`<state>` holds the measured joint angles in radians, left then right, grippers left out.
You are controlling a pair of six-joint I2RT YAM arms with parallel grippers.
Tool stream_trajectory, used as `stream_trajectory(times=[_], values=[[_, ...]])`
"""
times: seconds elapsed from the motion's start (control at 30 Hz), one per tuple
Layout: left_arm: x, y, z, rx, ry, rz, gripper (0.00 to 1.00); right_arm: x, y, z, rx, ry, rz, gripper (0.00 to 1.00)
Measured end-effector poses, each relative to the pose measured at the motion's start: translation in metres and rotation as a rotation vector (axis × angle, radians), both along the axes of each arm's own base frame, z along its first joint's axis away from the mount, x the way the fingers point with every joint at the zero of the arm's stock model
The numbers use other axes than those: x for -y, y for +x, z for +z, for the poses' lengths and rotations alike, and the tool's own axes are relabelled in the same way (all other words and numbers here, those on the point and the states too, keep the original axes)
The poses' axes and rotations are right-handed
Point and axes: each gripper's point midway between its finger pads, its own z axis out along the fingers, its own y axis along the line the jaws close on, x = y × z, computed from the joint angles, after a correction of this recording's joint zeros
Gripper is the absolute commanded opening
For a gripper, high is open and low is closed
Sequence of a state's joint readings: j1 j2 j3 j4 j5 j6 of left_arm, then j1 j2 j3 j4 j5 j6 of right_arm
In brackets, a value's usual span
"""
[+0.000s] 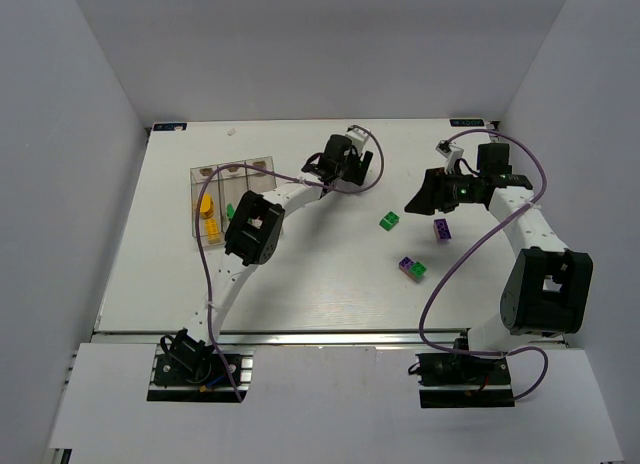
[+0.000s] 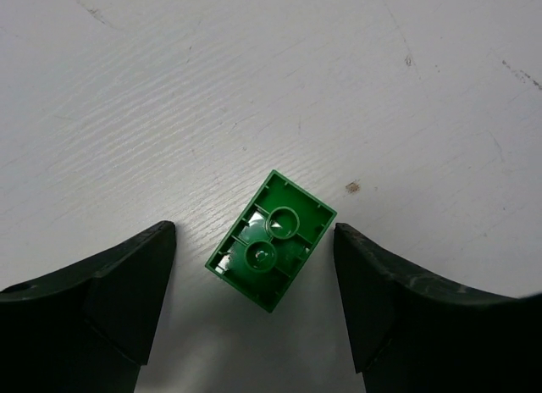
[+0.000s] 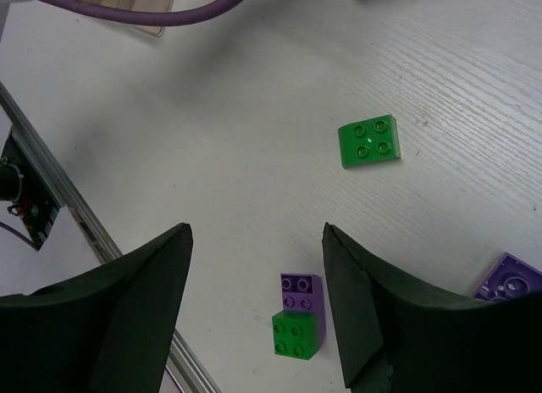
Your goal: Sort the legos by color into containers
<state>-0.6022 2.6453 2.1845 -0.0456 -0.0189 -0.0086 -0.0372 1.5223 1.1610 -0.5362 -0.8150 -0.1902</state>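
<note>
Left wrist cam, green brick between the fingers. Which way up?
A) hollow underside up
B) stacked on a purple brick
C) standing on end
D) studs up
A: the green brick shows its hollow underside with two round tubes. It lies flat on the table between the fingers of the open left gripper, with a gap on each side.

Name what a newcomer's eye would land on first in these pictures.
A green lego lies hollow side up on the table between the open fingers of the left gripper, touching neither. In the top view, yellow legos sit in the leftmost bin of the containers at the far left, while a loose green brick and a purple-and-green pair lie on the table near the open right gripper.
</note>
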Motion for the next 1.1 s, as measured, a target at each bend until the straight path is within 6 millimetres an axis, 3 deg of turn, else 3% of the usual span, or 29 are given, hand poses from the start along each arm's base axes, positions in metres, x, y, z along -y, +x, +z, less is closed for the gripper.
stream_trajectory(times=[0.17, 0.3, 0.33, 0.43, 0.53, 0.7, 0.73, 0.83, 0.87, 0.97, 1.03, 1.1], values=[[0.006, -0.001, 0.001, 0.028, -0.002, -0.035, 0.68, 0.002, 0.003, 0.001, 0.009, -0.001, -0.007, 0.69], [0.011, -0.003, -0.002, 0.048, -0.029, -0.06, 0.37, 0.003, 0.003, 0.001, 0.011, -0.001, -0.008, 0.69], [0.012, -0.003, -0.001, 0.053, -0.04, -0.063, 0.24, 0.003, 0.003, 0.001, 0.011, -0.002, -0.008, 0.69], [0.014, -0.006, -0.001, 0.051, -0.067, -0.068, 0.06, 0.003, 0.003, 0.0, 0.013, -0.004, -0.007, 0.69], [0.013, -0.012, 0.0, 0.036, -0.09, -0.069, 0.0, 0.003, 0.001, -0.003, 0.015, -0.011, -0.001, 0.67], [0.003, -0.03, 0.015, -0.004, -0.121, -0.046, 0.0, 0.006, -0.009, -0.016, 0.013, -0.04, 0.018, 0.62], [-0.001, -0.034, 0.024, -0.012, -0.131, -0.036, 0.0, 0.006, -0.011, -0.018, 0.018, -0.05, 0.025, 0.61], [-0.014, -0.045, 0.075, -0.008, -0.178, -0.001, 0.0, 0.005, -0.017, -0.02, 0.035, -0.077, 0.051, 0.39], [-0.022, -0.049, 0.099, 0.003, -0.196, 0.024, 0.0, 0.005, -0.018, -0.021, 0.045, -0.087, 0.061, 0.22], [-0.053, -0.061, 0.181, 0.046, -0.239, 0.123, 0.0, 0.003, -0.022, -0.024, 0.043, -0.107, 0.084, 0.02], [-0.086, -0.072, 0.233, 0.064, -0.266, 0.214, 0.0, -0.003, -0.026, -0.027, 0.029, -0.116, 0.106, 0.01], [-0.125, -0.084, 0.268, 0.062, -0.284, 0.314, 0.0, -0.009, -0.03, -0.033, 0.007, -0.127, 0.127, 0.1]])
